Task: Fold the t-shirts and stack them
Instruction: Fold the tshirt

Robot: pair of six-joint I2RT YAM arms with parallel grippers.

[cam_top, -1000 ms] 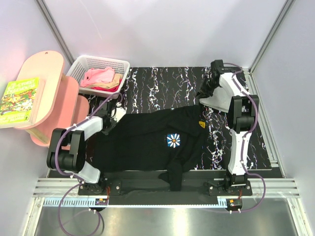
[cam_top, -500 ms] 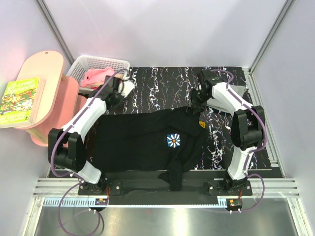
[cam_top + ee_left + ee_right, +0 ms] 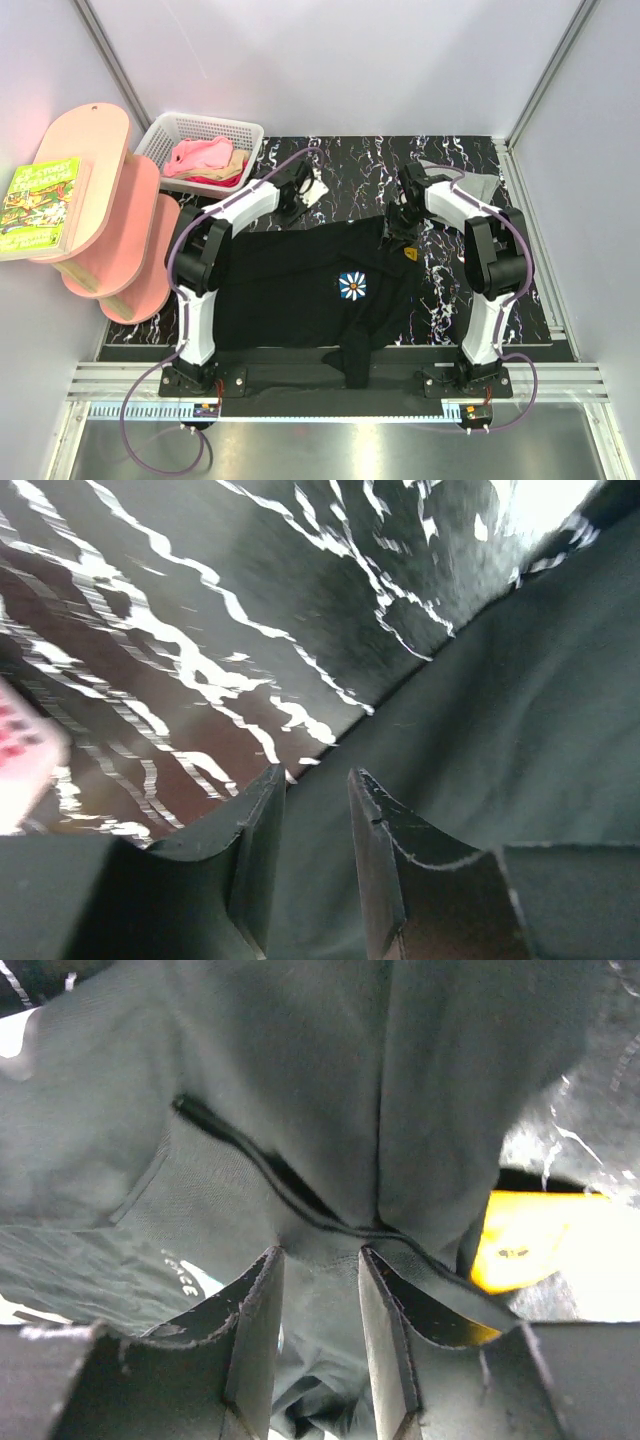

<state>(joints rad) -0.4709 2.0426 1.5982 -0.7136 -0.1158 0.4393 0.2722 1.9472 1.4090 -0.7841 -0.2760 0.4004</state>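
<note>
The black t-shirt (image 3: pixel 290 290) is spread flat across the middle of the table (image 3: pixel 350 165), with its daisy print (image 3: pixel 351 286) facing up. One sleeve is bunched at the near edge and reaches past it. A small yellow label (image 3: pixel 410 254) is seen on the cloth toward the right edge.

The right gripper (image 3: pixel 398 225) is set down on the shirt's far right part. In the right wrist view its fingers are placed on either side of a raised fold of black cloth crossed by a seam. A gap is kept between them, but whether the fold is pinched cannot be told.

The left gripper (image 3: pixel 308 190) is held over the bare table top just beyond the shirt's far edge. In the left wrist view its fingers are seen a little apart, with the edge of the cloth lying under the tips and nothing gripped between them.

The light grey t-shirt (image 3: pixel 478 186) is laid at the far right corner of the table, behind the right arm. The pink t-shirt (image 3: pixel 200 155), the tan t-shirt (image 3: pixel 235 160) and the red t-shirt (image 3: pixel 215 181) are piled in a white basket (image 3: pixel 165 135) at the far left corner. A pink shelf (image 3: pixel 95 180) is placed off the left edge, and a book (image 3: pixel 40 205) is laid on its top tier.
</note>
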